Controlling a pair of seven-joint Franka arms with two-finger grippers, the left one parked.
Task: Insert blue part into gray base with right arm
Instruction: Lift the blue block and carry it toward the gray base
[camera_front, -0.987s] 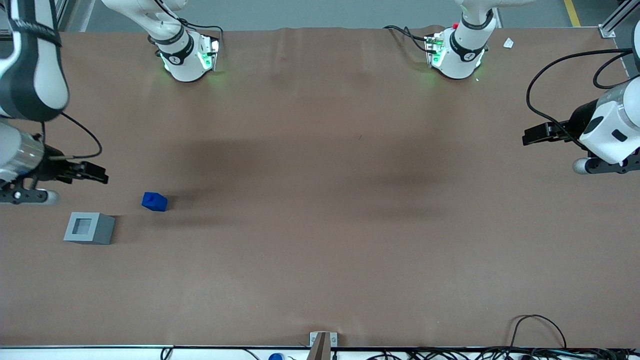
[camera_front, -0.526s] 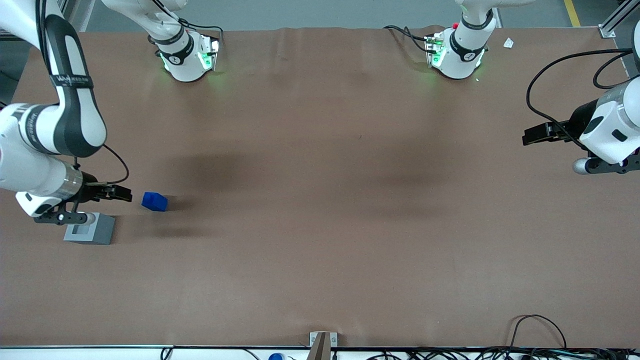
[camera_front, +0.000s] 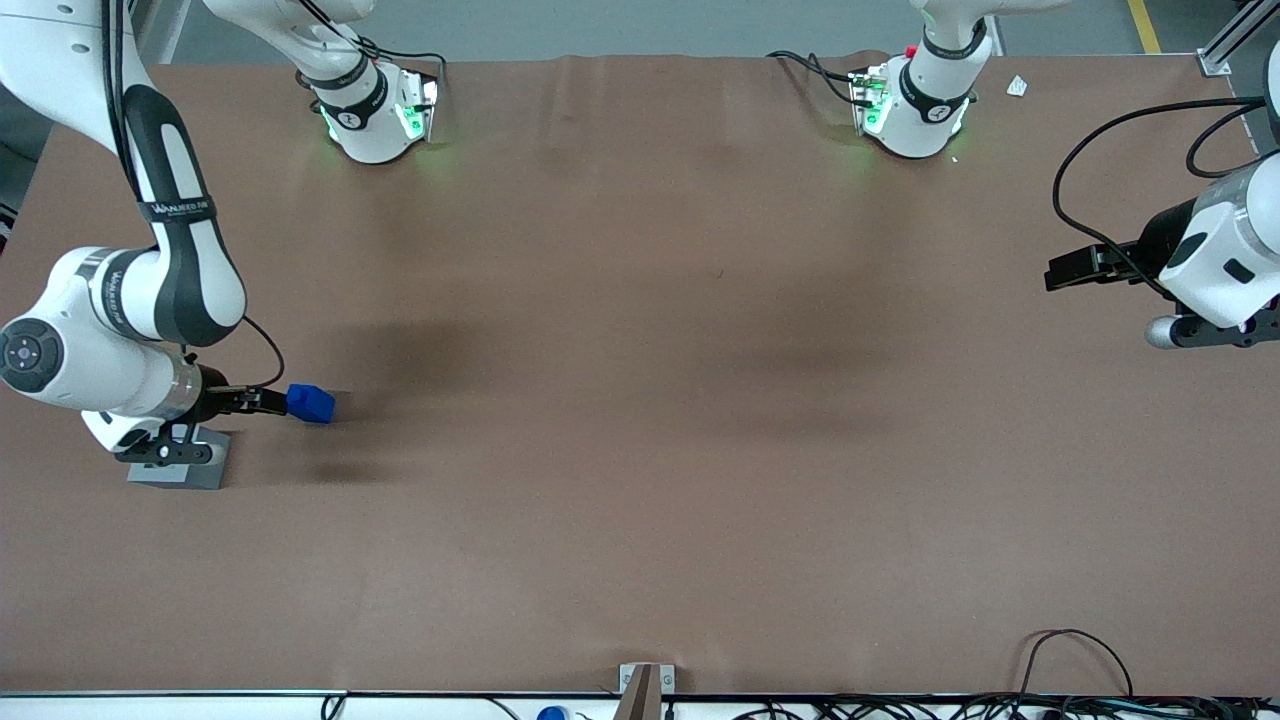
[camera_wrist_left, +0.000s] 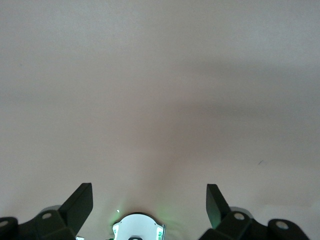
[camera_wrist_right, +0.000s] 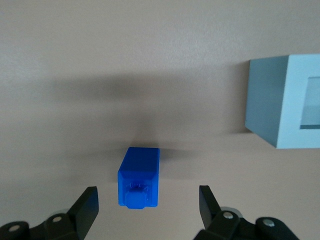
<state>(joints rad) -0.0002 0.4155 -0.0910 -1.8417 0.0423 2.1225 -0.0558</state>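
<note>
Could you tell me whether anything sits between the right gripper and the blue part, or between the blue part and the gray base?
Nothing visible does. The gripper is open and lined up on the blue part, with only bare table between them. The gray base stands apart beside it, with no object between the two.

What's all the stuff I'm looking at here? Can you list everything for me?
blue part: one, bright blue, lying on the table, farther from the front camera than the gray base.
gray base: one, light gray, on the table at the working arm's end, partly covered by the arm.
table: one, brown surface.
cables: several, black, along the table edge nearest the front camera.
right arm: one, white with black bands, reaching low over the table.
gripper: one, black, jaws open either side of the blue part.
</note>
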